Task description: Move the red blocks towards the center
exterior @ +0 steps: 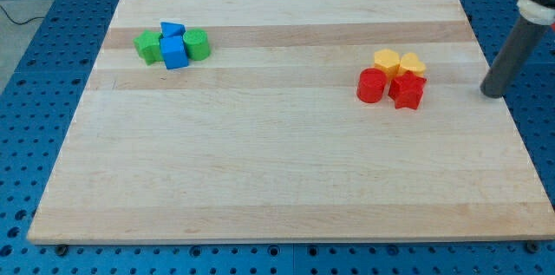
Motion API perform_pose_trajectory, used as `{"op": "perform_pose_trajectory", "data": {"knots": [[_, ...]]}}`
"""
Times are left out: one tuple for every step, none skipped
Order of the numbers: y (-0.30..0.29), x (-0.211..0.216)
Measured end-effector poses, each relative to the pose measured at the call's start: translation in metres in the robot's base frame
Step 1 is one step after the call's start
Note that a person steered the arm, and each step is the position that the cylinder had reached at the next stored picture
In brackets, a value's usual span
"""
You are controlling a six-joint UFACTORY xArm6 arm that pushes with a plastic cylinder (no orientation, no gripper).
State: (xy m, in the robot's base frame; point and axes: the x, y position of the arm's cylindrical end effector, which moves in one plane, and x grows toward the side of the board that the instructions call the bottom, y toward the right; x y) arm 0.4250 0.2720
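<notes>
- Two red blocks sit on the view's right half of your wooden board (277,171): red cylinder (371,86) and red star-like block (407,92), touching side by side.
- Both reds are well right of board centre, a bit above the mid line.
- Yellow hexagon block (387,60) and yellow heart-like block (413,65) sit just above the reds, touching them; the four make one tight cluster.
- Your tip (493,94) is to the view's right of that cluster, near the board's right edge, apart from every block; can't tell if it's on the wood or just off it.
- Rod has no jaws, so nothing is grasped; it touches no block.
- Upper left cluster, well apart from the reds: green block (148,47), shape unclear; blue cube (174,52); smaller blue block (172,29) behind it, shape unclear; green cylinder (197,43). All bunched together.
- Blue perforated table (52,67) surrounds the board.
</notes>
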Motion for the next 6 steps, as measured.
{"op": "perform_pose_trajectory", "data": {"knots": [[-0.044,0.000],[-0.101,0.000],[-0.150,0.000],[-0.190,-0.001],[-0.196,-0.001],[-0.196,-0.012]]}}
